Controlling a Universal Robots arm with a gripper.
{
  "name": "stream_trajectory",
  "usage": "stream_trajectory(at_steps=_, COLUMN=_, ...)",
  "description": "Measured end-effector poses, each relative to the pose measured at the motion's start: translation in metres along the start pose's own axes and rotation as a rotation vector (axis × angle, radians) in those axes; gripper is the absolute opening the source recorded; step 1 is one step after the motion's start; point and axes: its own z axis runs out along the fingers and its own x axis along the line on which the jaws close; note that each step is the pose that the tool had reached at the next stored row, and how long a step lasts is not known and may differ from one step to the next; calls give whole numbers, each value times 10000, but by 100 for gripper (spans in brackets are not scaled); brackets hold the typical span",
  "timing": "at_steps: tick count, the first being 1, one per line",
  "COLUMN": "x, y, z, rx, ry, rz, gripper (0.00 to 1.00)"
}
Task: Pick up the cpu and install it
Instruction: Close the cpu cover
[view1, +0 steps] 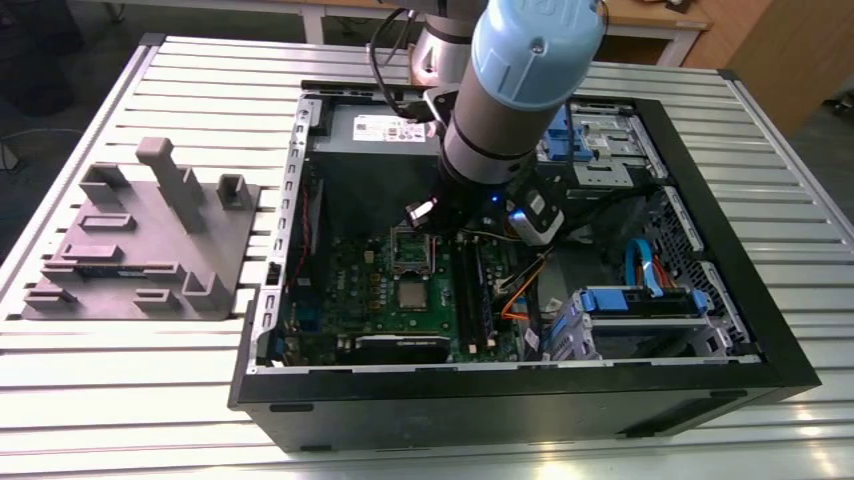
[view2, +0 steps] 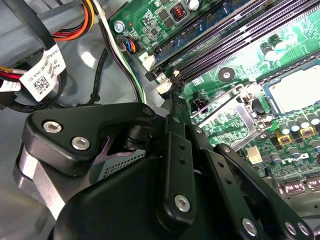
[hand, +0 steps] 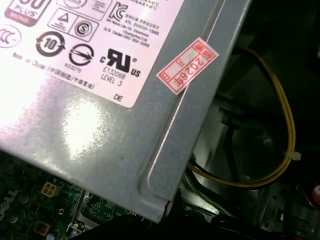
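Off the computer case (view1: 534, 405) to the exterior view's left, a grey block with pegs (view1: 134, 250) rests on the slatted table (view1: 200, 80). Inside the case, against its far wall, sits the power supply box (view1: 380, 128). Nearer the case's near wall the green circuit board (view1: 350, 290) carries the tall metal socket frame (view1: 410, 250). Just beside that frame, on the side toward the case's near wall, the cpu (view1: 411, 293) lies flat on the board, silver top up; the second wrist view shows it past the frame as well. The arm (view1: 514, 90) reaches down into the middle of the case, and the gripper (view2: 172, 102) hangs above the board near the far end of the frame, by the memory slots (view2: 225, 35). Its fingers look drawn together into one narrow tip with nothing between them. By this the task seems to be well along: the cpu already sits in its socket, with the frame still open, and it lies apart from the fingers with the frame between. Toward the case's wall on the exterior view's right stand blue drive bays (view1: 641, 300)
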Motion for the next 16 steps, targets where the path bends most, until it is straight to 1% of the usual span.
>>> stream_trajectory(at_steps=2, x=0, y=0, z=1, rx=5, ry=2, rz=-1, gripper=10)
stream_trajectory(at_steps=3, x=0, y=1, z=0, rx=28, ry=10, rz=-1, gripper=10)
stream_trajectory(at_steps=6, x=3, y=7, z=-23, rx=141, ry=57, rz=9, gripper=10)
stream_trajectory(at_steps=10, x=7, y=12, z=-34, rx=340, ry=140, rz=19, gripper=10)
stream_trajectory(at_steps=13, x=10, y=17, z=-54, rx=436, ry=180, rz=25, gripper=10)
stream_trajectory(at_steps=16, x=12, y=28, z=-88, rx=505, ry=209, rz=23, gripper=10)
